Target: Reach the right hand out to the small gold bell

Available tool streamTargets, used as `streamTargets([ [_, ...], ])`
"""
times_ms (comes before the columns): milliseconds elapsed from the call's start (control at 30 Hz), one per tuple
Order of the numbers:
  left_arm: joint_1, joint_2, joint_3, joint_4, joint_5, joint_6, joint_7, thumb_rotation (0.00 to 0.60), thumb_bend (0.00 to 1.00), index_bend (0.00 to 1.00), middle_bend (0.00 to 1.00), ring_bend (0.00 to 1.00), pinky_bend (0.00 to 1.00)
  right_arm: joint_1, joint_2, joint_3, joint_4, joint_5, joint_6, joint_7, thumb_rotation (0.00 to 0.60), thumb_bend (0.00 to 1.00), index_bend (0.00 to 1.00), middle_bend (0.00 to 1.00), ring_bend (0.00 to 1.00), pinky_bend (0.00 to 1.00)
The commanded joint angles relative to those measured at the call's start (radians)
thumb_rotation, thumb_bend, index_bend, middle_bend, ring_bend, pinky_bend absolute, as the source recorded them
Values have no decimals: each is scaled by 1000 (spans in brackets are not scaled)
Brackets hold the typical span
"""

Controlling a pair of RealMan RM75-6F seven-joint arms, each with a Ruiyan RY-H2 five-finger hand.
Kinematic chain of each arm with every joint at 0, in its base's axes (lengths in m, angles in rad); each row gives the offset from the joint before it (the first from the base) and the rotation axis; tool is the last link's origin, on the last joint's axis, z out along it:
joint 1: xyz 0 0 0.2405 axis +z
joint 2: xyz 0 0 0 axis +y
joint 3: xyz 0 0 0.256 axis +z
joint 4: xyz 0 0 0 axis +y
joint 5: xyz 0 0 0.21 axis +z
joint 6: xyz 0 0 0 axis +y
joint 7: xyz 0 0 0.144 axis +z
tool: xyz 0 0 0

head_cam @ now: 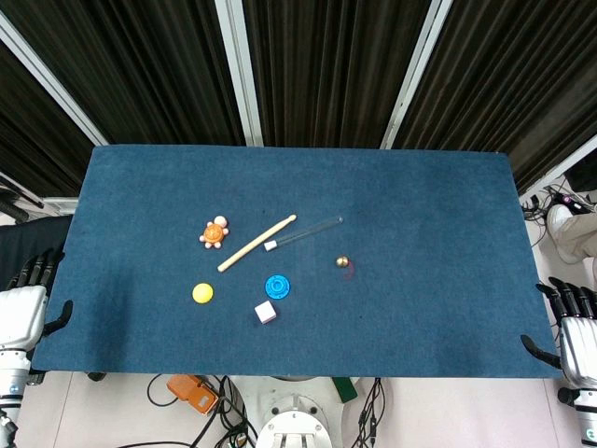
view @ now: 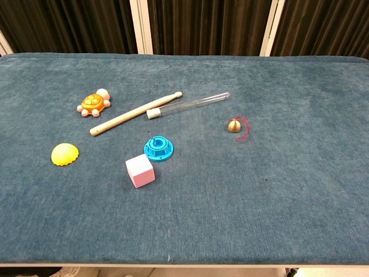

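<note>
The small gold bell (head_cam: 342,262) (view: 234,124) sits on the blue cloth right of centre, with a thin red string looped beside it. My right hand (head_cam: 575,329) hangs off the table's right edge near the front corner, far from the bell, its fingers apart and holding nothing. My left hand (head_cam: 26,303) rests off the left edge, also holding nothing. Neither hand appears in the chest view.
An orange toy turtle (head_cam: 215,231), a wooden stick (head_cam: 256,243), a clear tube (head_cam: 303,232), a blue ring (head_cam: 277,286), a yellow shell (head_cam: 202,293) and a pink cube (head_cam: 266,313) lie left of the bell. Blue-clothed table (head_cam: 448,205); cables below the front edge.
</note>
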Motion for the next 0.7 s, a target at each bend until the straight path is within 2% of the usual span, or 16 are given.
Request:
streamTargets([
  [33, 0, 0, 0, 1, 0, 0, -1, 600, 383, 67, 0, 47, 224, 1, -1, 1, 1, 1, -2, 2, 600, 299, 260, 201, 189, 158],
  [367, 1, -2, -3, -3, -2, 5, 0, 600, 383, 67, 0, 47, 224, 12, -12, 1, 9, 0, -19, -12, 600, 299, 257, 201, 189, 158],
  [567, 7, 1, -10, -6, -13, 13, -12, 600, 383, 67, 0, 47, 224, 56, -40, -8, 22, -35, -80, -44, 600, 299, 261, 201, 189, 158],
  [700, 7, 2, -8, -8, -8, 13, -12, 600, 383, 67, 0, 47, 224, 124, -56, 19, 4, -15, -167, -101, 600, 299, 258, 201, 189, 158],
])
